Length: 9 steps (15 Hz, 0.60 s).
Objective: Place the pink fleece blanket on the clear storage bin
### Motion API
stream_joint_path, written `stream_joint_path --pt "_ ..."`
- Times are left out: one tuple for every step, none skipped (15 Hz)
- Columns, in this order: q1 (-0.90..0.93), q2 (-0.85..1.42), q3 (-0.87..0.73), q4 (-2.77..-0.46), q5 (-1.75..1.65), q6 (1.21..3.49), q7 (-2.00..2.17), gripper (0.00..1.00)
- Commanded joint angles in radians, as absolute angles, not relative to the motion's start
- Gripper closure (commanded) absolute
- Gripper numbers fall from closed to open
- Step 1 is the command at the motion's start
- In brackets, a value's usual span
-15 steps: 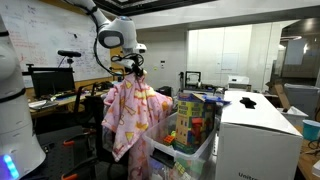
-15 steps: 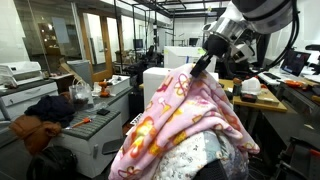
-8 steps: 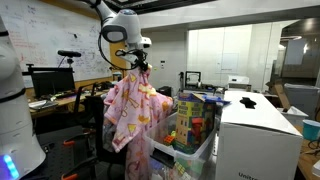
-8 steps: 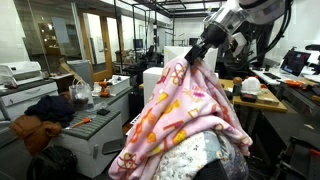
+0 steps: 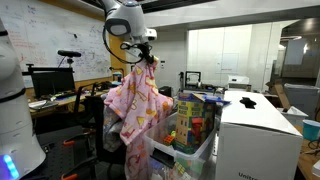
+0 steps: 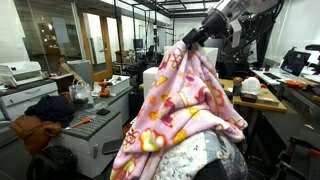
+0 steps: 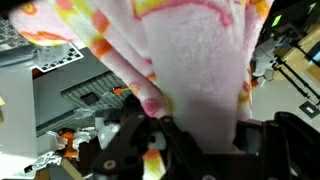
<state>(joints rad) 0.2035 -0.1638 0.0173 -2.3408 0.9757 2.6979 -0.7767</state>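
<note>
Pincer [image 5: 147, 60] up high, jaws clamped together on a bunched top fold of the pink fleece blanket [image 5: 134, 108]. Blanket hangs beneath in long folds, its lower part resting just beside the clear storage bin [image 5: 204, 150], not on it. Bin sits against a white box [image 5: 256, 135], toys visible inside

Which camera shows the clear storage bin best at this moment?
An exterior view is best: there the clear storage bin stands in plain sight beside the hanging pink fleece blanket, toys showing inside. In an exterior view filled by the blanket, I cannot make out the bin; the wrist view shows mostly fleece.
</note>
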Motion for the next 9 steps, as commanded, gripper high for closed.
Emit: stream_joint_path --pt "0.197 -0.195 -0.006 -2.301 1.021 2.677 -0.759 1.00" --pt "0.196 -0.197 -0.012 -2.293 1.018 2.679 -0.752 1.00" --pt "0.193 -0.201 -0.018 -2.287 1.014 2.680 -0.746 1.00" --pt "0.192 -0.207 -0.024 -2.282 1.013 2.682 -0.740 1.00" --pt "0.189 -0.225 -0.022 -2.283 1.001 2.685 -0.709 1.00" --pt "0.189 -0.255 -0.010 -2.291 0.980 2.692 -0.661 1.00" --pt "0.186 -0.267 -0.008 -2.288 0.971 2.694 -0.632 1.00" --pt "0.184 -0.281 -0.006 -2.287 0.961 2.695 -0.598 1.00" --pt "0.181 -0.297 -0.002 -2.285 0.948 2.696 -0.564 1.00"
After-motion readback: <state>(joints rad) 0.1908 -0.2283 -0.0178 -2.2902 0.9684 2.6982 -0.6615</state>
